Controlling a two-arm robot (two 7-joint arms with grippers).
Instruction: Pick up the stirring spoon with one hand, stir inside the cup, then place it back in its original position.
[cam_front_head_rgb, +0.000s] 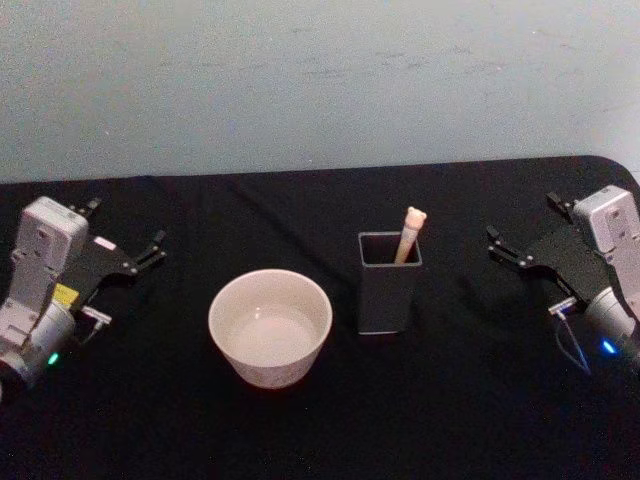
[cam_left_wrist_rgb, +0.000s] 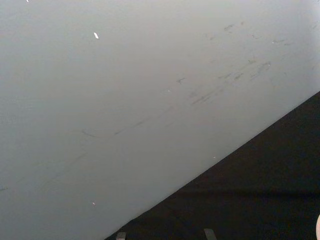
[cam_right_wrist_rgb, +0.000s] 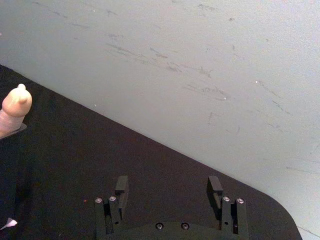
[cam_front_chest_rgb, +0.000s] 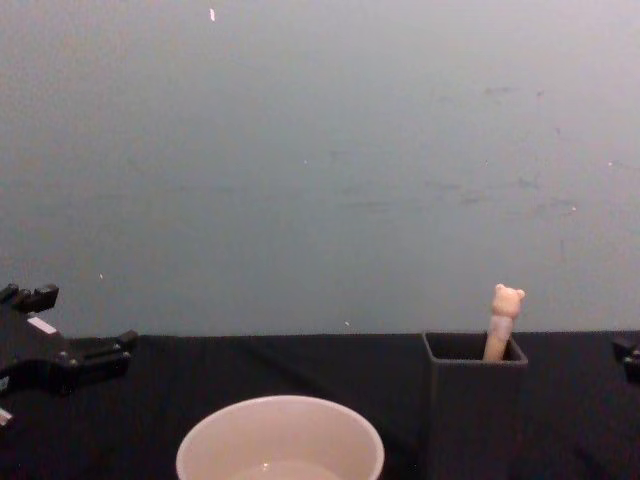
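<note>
Now, spoon axis: stirring spoon (cam_front_head_rgb: 409, 236) stands close to upright in the holder (cam_front_head_rgb: 385, 300), with a slight lean toward the robot's right.
Spoon pointing: bear head up, clear above the holder's rim; neck and bowl down inside, hidden.
Spoon seat: handle rests against the holder's far right corner. In the chest view the spoon (cam_front_chest_rgb: 500, 322) rises from the right side of the holder (cam_front_chest_rgb: 475, 410).
Holder: upright on the black tablecloth (cam_front_head_rgb: 300, 435), just right of centre.
Cup: cup (cam_front_head_rgb: 270, 372) sits upright to the left of the holder, near it but apart, mouth up.
Left gripper: left gripper (cam_front_head_rgb: 125, 225) hovers at the table's left side, well away from the cup; fingers spread, nothing between them, touching nothing.
Right gripper: right gripper (cam_front_head_rgb: 522, 217) hovers at the table's right side, well clear of the holder; fingers spread wide and empty. In the right wrist view the two fingertips (cam_right_wrist_rgb: 121, 186) stand well apart, with the bear head off to one side.
</note>
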